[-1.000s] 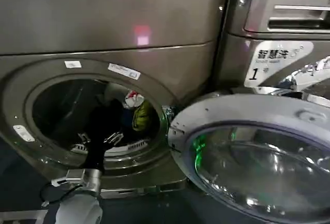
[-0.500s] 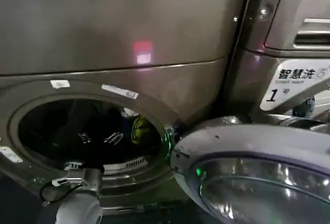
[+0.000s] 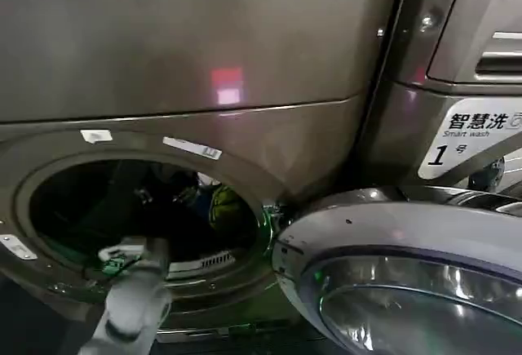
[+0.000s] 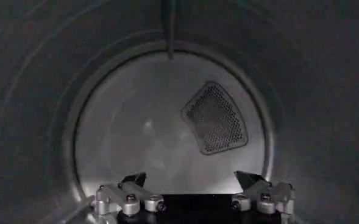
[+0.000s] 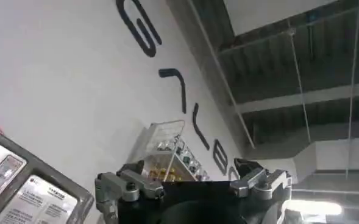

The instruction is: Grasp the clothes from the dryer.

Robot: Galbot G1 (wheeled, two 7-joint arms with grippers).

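Inside the dryer (image 3: 204,69) my left claw (image 4: 191,182) gapes wide, empty. Clothes (image 3: 214,204) lie off to the right. Right claw (image 5: 194,176) open, idle.

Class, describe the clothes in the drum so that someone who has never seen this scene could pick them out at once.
Find the bronze-grey dryer, its round glass door swung open at the right. Look into its dark porthole, toward the right side past the left gripper. The clothes are the one bright patch there: yellow-green fabric with a bit of white above.

head view dim w/ motion blur; pink glare on dryer (image 3: 188,53) front, green glow by door (image 3: 408,290); drum interior dark.
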